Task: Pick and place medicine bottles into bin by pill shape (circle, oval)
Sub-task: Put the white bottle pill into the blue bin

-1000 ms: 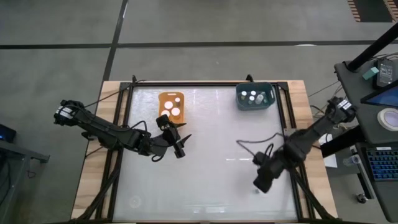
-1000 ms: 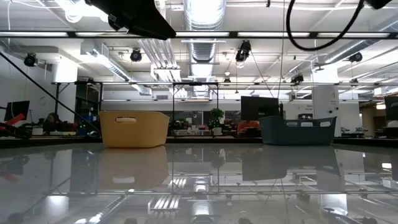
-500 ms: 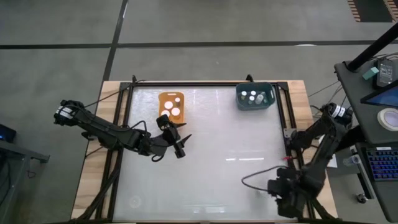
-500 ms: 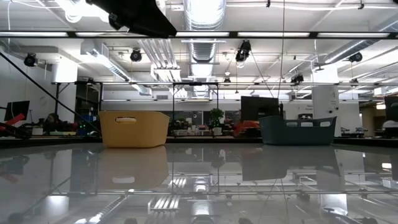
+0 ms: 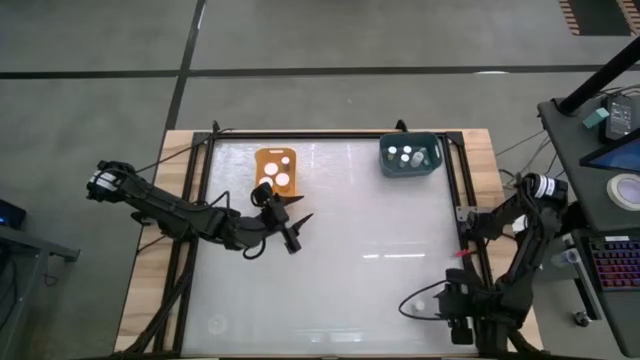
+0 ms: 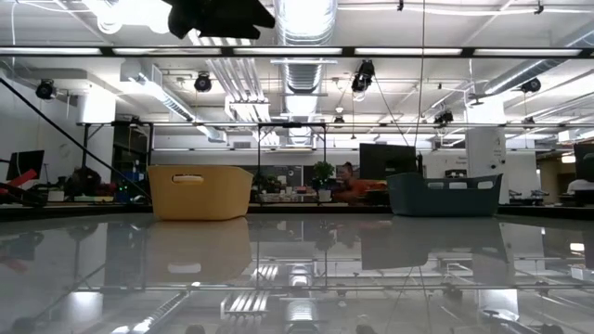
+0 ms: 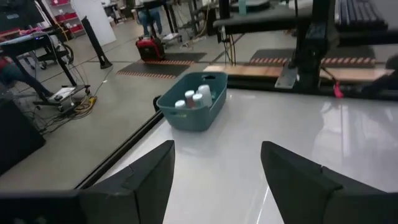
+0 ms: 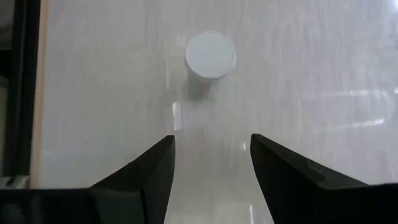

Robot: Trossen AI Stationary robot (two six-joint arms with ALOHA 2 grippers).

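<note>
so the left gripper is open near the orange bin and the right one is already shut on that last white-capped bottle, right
Not quite. The right gripper is open and empty: in the right wrist view the white-capped bottle stands on the table ahead of its fingers, apart from them. The rest holds: in the high view the left gripper is open near the orange bin.

A glossy white table [image 5: 330, 260] with a wooden border carries an orange bin [image 5: 277, 167] near its far edge, left of centre, and a teal bin [image 5: 410, 156] at the far right corner. One white-capped medicine bottle [image 8: 211, 57] stands alone on the tabletop.
</note>
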